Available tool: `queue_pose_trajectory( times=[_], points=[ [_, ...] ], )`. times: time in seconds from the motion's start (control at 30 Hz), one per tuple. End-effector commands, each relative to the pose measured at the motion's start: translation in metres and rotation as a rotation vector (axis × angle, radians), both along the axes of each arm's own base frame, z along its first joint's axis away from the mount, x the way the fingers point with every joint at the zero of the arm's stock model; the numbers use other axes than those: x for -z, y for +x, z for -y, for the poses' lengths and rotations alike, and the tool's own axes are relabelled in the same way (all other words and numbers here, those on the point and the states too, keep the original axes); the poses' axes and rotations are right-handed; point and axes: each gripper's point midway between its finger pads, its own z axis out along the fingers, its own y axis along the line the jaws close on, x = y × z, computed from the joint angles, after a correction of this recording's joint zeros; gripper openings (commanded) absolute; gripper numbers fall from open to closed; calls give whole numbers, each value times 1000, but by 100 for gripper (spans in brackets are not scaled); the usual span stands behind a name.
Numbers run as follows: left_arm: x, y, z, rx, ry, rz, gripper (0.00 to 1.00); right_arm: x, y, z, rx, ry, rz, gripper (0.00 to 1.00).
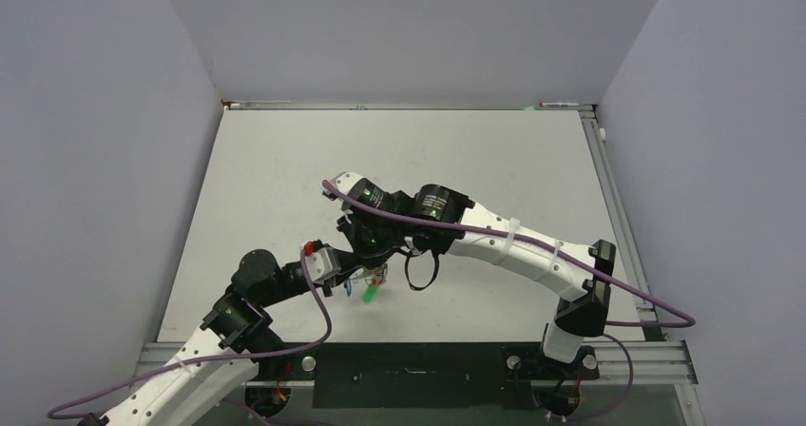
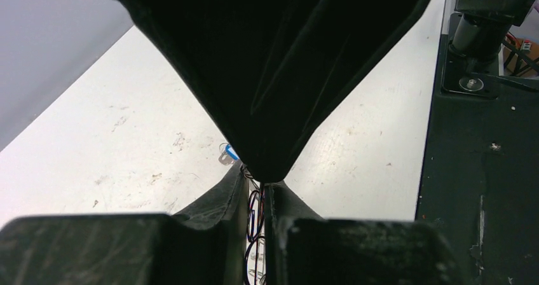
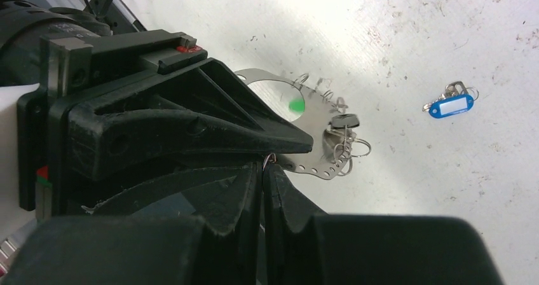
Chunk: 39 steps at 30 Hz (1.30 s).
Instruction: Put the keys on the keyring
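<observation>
While handover to the left fingers is attempted, keyring: pinched by closed right fingers
Left fingers: near-closed, hold unclear
Next: alignment required

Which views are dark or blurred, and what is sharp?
Top external: even light, all sharp. Left wrist: a black shape close to the lens fills the middle, almost without detail. Right wrist: the near fingers are dark and soft; the blue-tagged key on the table is sharp.

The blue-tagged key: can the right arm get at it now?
Probably yes: the blue-tagged key lies alone on bare table. But the right fingers are shut at the keyring and must open first.
</observation>
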Motion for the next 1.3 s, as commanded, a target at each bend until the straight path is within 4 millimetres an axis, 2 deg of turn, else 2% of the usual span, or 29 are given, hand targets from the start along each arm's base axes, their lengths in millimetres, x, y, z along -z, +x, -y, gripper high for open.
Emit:
queue_pose_trajectory(
  times=[0.0, 0.17, 0.4, 0.57, 0.67, 0.7, 0.77, 0.8, 0.83, 0.87, 0.9, 0.93, 1.0, 1.1, 1.27],
  points=[
    [-37, -2, 1, 13, -64, 109, 0, -30, -2, -1, 2, 102, 23, 5],
    [-40, -5, 1, 25, -79, 103, 0, -33, 0, -1, 5, 113, 29, 7],
    [-49, -10, 0, 31, -123, 82, 0, -44, 5, -2, 12, 150, 58, 39],
    [-61, -11, -3, 24, -184, 55, 0, -76, 18, -2, 48, 266, 156, 52],
    [-70, -11, -6, 24, -237, 30, 0, -103, 22, 2, 59, 398, 239, 56],
    [-74, -11, -8, 21, -261, 23, 0, -109, 22, 4, 52, 444, 271, 61],
    [-83, -11, -11, 16, -310, 6, 0, -121, 22, 11, 37, 548, 356, 64],
    [-88, -11, -14, 14, -334, 6, 0, -134, 22, 16, 24, 632, 421, 64],
    [-92, -12, -15, 16, -360, -1, 0, -139, 19, 23, 1, 681, 480, 64],
    [-96, -14, -16, 25, -387, -20, 0, -152, 14, 35, -27, 752, 547, 64],
    [-100, -15, -17, 30, -411, -28, 0, -147, 11, 39, -53, 775, 589, 64],
    [-105, -17, -18, 36, -442, -36, 0, -158, 6, 49, -69, 836, 645, 64],
    [-110, -19, -18, 50, -475, -63, 0, -156, 1, 58, -97, 877, 709, 59],
    [-115, -22, -19, 66, -503, -91, 0, -147, -11, 55, -182, 917, 741, 51],
    [-117, -27, -18, 92, -508, -98, 0, -134, -25, 37, -302, 923, 759, 40]
  ],
)
